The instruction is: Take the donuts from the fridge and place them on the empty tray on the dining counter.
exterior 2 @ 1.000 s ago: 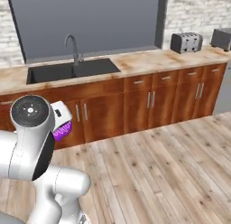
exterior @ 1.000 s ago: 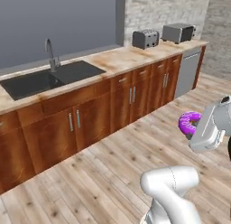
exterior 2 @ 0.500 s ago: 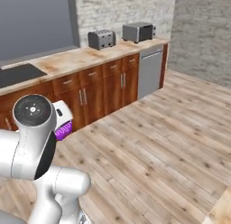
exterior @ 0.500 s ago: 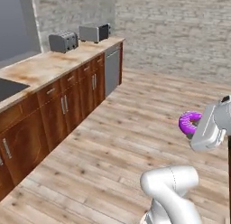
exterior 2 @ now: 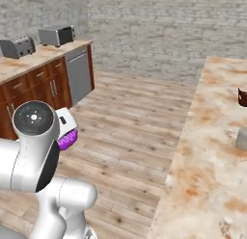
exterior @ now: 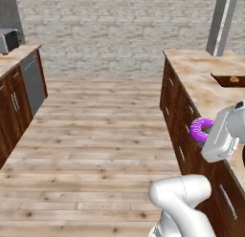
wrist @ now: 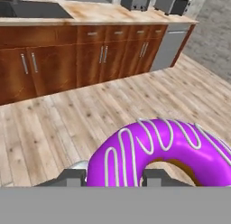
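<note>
With my gripper (exterior: 206, 135) clamped on a purple-iced donut (exterior: 201, 129) held beside the dining counter (exterior: 203, 83), I was mid-carry, and judged the next move called for finding the empty tray and lowering the donut onto it.

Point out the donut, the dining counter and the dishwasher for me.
donut (wrist: 158, 148): hand view, on the purple icing at the top of the ring.
dining counter (exterior 2: 207, 151): right base view, on a bare part of the marbled top.
dishwasher (exterior 2: 80, 77): right base view, on its grey front panel.
</note>
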